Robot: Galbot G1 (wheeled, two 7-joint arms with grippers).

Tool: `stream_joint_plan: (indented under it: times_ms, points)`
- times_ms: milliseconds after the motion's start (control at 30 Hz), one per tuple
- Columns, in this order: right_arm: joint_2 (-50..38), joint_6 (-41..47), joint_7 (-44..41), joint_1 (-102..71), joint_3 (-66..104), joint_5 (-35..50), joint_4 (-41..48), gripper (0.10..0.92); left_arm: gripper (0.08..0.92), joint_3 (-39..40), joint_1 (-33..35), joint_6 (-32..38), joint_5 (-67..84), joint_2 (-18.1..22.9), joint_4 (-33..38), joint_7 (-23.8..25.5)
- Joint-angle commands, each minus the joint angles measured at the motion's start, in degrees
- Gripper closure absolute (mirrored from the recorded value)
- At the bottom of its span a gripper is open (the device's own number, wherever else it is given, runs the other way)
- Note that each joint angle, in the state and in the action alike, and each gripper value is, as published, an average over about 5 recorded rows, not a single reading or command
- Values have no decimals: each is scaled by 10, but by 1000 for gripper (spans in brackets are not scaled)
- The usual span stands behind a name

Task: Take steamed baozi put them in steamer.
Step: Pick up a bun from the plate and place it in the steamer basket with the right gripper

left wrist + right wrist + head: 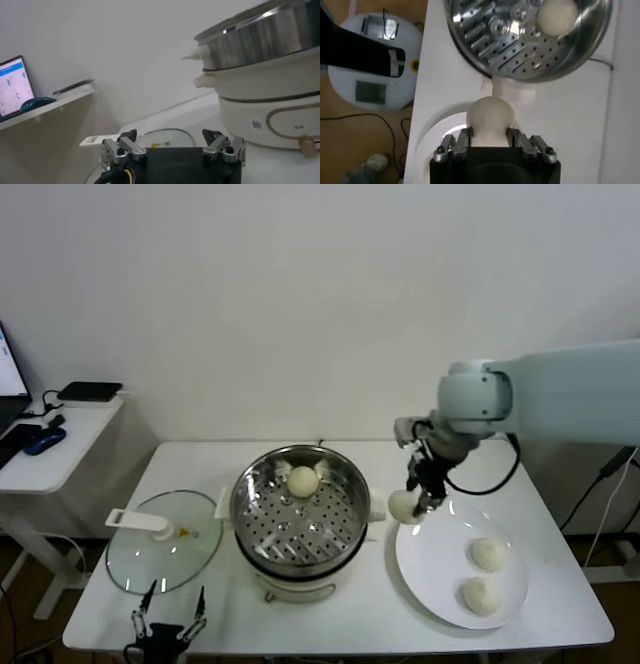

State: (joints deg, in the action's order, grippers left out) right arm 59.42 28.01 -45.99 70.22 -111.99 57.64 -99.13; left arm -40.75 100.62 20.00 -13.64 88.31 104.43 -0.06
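Four buns in the head view: one on the perforated tray of the steamer (301, 509), toward its far side; two on the white plate (440, 569); one bun (402, 505) clamped in the right claw (420, 502), held off the plate between plate rim and pot. Left claw (168, 624) parked low at the near worktop edge, fingers apart, just in front of the glass lid (163, 541). Left wrist view: left claw (172, 150) spread wide and empty, steamer (260, 85) close beside it, lid flat ahead. Right wrist view: right claw (490, 142) pinches the held bun (489, 117) low on its sides, plate rim below, steamer tray (520, 42) ahead with its one bun (559, 17). Risk, as judged: the grip sits low on soft dough, so the bun could squeeze out or dent; too low a carry could catch the pot rim or white handle. White worktop (560, 514), plain white wall, side shelf with laptop at the left.
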Motion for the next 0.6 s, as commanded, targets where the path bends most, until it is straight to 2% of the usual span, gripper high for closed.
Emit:
stream_joint_plan:
  times_ms: [33, 267, 600]
  points:
    - [134, 13, -6, 2, 96, 78, 68, 529, 177, 3, 0, 1, -10, 2, 2, 0]
    - [205, 28, 15, -72, 144, 85, 119, 533, 177, 2, 3, 1, -11, 2, 3, 2]
    - [249, 33, 35, -183, 147, 54, 189, 533, 177, 1, 2, 1, -10, 5, 1, 3]
